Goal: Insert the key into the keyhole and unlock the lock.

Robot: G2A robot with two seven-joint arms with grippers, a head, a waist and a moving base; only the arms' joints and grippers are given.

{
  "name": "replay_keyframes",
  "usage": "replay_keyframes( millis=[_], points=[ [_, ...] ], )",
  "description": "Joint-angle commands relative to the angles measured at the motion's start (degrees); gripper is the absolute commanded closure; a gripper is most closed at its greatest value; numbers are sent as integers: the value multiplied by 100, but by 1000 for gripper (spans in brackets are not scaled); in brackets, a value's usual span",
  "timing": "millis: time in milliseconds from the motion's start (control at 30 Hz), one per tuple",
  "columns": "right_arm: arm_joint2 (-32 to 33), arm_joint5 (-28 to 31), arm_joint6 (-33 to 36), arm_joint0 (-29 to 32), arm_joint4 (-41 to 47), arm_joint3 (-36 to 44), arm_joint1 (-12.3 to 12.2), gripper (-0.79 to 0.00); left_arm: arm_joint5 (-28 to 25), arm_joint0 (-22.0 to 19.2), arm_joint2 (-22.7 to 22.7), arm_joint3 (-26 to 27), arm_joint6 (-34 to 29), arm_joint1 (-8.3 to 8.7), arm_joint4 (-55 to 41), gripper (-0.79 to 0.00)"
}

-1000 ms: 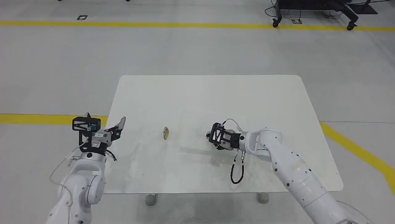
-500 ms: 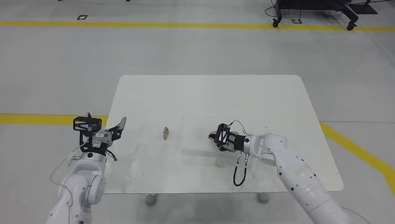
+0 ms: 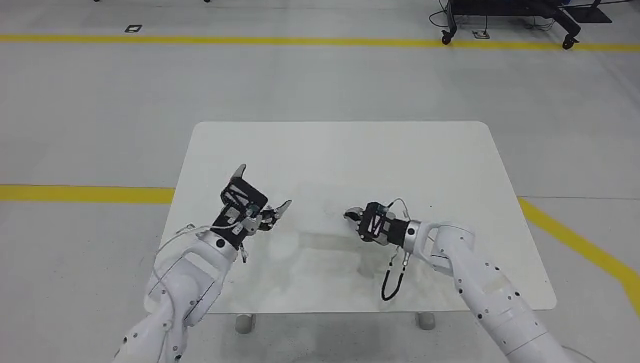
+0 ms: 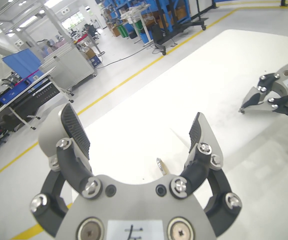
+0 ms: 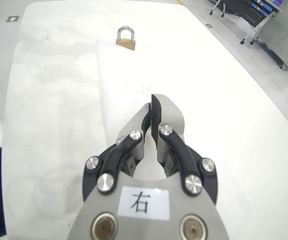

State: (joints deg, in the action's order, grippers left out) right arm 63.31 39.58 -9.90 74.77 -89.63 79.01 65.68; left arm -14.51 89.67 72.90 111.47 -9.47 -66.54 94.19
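Note:
A brass padlock (image 5: pixel 125 41) with a silver shackle stands on the white table (image 3: pixel 400 153), left of centre. My left gripper (image 3: pixel 262 191) hovers over it, open, and the lock's shackle (image 4: pixel 162 166) shows low between the wide-spread fingers (image 4: pixel 75 128). My right gripper (image 3: pixel 350 214) rests low over the table's middle, pointing at the lock from a short way off. It is shut (image 5: pixel 151 99). In the left wrist view a small metal tip, apparently the key (image 4: pixel 242 111), sticks out below its closed fingertips; the rest of the key is hidden.
A black cable (image 3: pixel 390 283) loops down from the right forearm near the table's front edge. Bare tabletop lies between the two grippers and across the far half. Yellow floor lines (image 3: pixel 80 194) run past the table's sides.
My left arm has swung in from beyond the table's left edge to above the lock, covering it in the top view. The right gripper drifted slightly right and stayed shut.

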Motion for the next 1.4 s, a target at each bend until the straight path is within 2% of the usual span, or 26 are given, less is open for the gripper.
replay_keyframes(
  millis=[0, 133, 333, 700, 1033, 1367],
  points=[
    [31, -67, -179, 24, -38, -31, -13, 0, -69, -285, -351, -225, -155, -37, 235, -785],
    [99, -191, -390, 57, -90, -96, -36, 0, -187, -703, -887, -656, -312, -104, 692, -785],
    [146, -333, -356, -65, -119, -314, -43, 0, -101, -1008, -1382, -1194, -367, -185, 1210, -785],
    [5, 76, -570, -198, -384, -421, -79, 0, 116, -1096, -1635, -1599, -381, -259, 1466, -785],
    [-235, 395, -551, -339, -588, -554, -85, 0, 227, -1134, -1529, -1567, -391, -347, 496, -785],
    [-137, 232, -782, -228, -427, -492, -126, 0, 454, -1276, -1960, -1937, -434, -408, 1515, -785]
  ],
)
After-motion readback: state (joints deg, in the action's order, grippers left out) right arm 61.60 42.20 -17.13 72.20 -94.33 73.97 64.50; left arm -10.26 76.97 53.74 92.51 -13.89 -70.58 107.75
